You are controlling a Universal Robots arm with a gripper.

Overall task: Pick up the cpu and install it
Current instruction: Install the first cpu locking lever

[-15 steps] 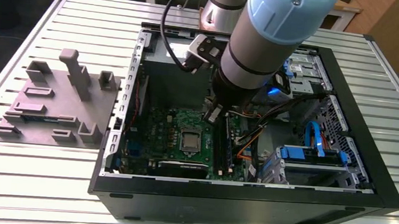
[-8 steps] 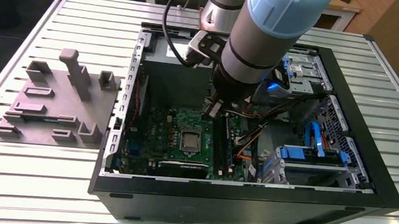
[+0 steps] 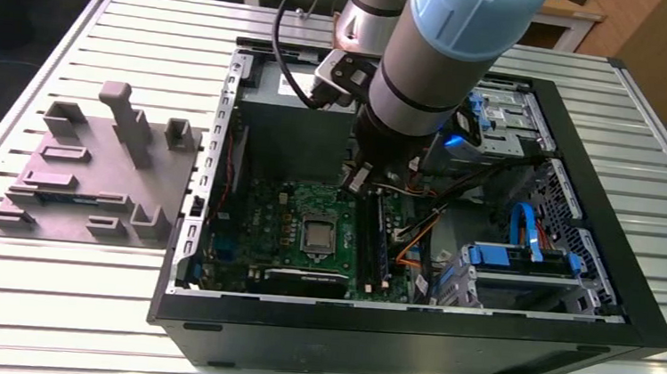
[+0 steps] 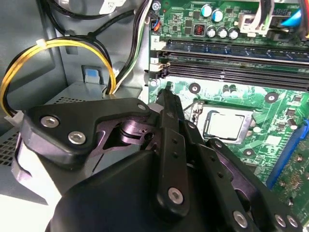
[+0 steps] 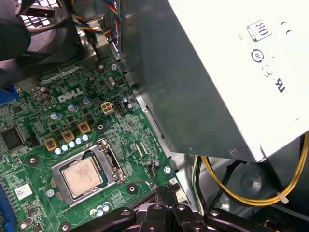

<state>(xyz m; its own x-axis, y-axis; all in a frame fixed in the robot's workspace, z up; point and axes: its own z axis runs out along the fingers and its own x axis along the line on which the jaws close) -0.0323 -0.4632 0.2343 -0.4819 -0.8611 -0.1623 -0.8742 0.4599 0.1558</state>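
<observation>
Cpu (image 3: 319, 233) flat in its socket on the green motherboard (image 3: 263, 210), gripper (image 3: 355, 182) close by.
Silver top up, ringed by the socket's metal frame (image 5: 112, 159), deep inside the open computer case (image 3: 417, 341) on the slatted table (image 3: 62, 309). Gripper fingers pressed together with nothing between them, tips near the board's edge beside the grey power supply (image 5: 203, 87), apart from the cpu. Yellow cable (image 5: 241, 188) looped near the tips. Grey fixture plate (image 3: 83, 185) outside the case, on the exterior view's left.

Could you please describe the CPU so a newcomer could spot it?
Inside the open black computer case, find the green motherboard. Near its middle, the small silver-grey cpu lies in a metal-framed socket; unlike the long dark memory slots beside it, it is square and shiny.
</observation>
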